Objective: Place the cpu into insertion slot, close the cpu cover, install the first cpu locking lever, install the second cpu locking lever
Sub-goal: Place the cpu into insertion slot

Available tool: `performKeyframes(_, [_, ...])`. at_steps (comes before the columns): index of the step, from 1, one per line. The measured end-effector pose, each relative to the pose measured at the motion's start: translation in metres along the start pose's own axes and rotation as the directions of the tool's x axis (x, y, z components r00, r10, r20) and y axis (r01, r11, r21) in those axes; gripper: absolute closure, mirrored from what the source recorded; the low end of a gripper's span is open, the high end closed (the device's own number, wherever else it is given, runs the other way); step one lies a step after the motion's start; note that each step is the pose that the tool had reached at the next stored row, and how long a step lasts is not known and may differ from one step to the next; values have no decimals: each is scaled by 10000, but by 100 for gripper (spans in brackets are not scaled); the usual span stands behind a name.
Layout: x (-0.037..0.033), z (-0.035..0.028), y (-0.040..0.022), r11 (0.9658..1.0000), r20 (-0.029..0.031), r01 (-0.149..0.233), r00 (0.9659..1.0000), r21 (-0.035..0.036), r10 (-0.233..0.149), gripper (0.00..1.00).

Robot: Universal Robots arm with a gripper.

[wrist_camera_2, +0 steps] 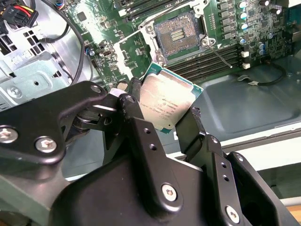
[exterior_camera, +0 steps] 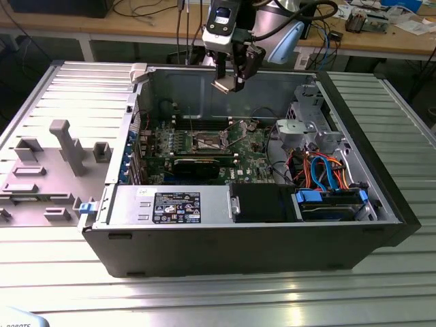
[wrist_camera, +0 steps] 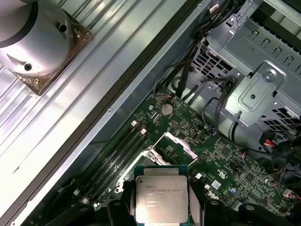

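Observation:
My gripper (exterior_camera: pixel 229 80) hangs over the open computer case, above the motherboard (exterior_camera: pixel 204 146), and is shut on the cpu (exterior_camera: pixel 223 86). In both wrist views the cpu (wrist_camera_2: pixel 165 104) (wrist_camera: pixel 161 200) is a flat square chip with a silver top and a green edge, pinched at two opposite sides by the black fingers (wrist_camera_2: pixel 137 101). The insertion slot (wrist_camera_2: pixel 178 33) (exterior_camera: pixel 207 142) lies open on the board below, its contact field bare. A silver frame, seemingly the cpu cover (wrist_camera: pixel 180 143), stands raised at the slot's edge. A thin wire locking lever (wrist_camera_2: pixel 221 54) sticks out beside the slot.
Memory slots (wrist_camera_2: pixel 216 61) run beside the socket. A long black card (exterior_camera: pixel 197 165) lies in front of it. A metal drive cage (exterior_camera: pixel 310 126) and orange and blue cables (exterior_camera: pixel 327 174) fill the exterior view's right. The power supply (exterior_camera: pixel 170 206) sits at the front. A grey fixture (exterior_camera: pixel 54 157) lies outside.

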State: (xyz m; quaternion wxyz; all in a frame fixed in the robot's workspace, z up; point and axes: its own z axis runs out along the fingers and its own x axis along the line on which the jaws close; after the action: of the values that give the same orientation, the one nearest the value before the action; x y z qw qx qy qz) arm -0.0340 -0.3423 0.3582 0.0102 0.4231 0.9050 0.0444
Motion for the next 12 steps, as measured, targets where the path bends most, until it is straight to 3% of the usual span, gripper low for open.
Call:
performKeyframes(6, [2,0,-2,10000,7,-77,10000,-1,77,46])
performKeyframes(12, [5,0,-7,9984,50,-561,9984,-12,561,46])
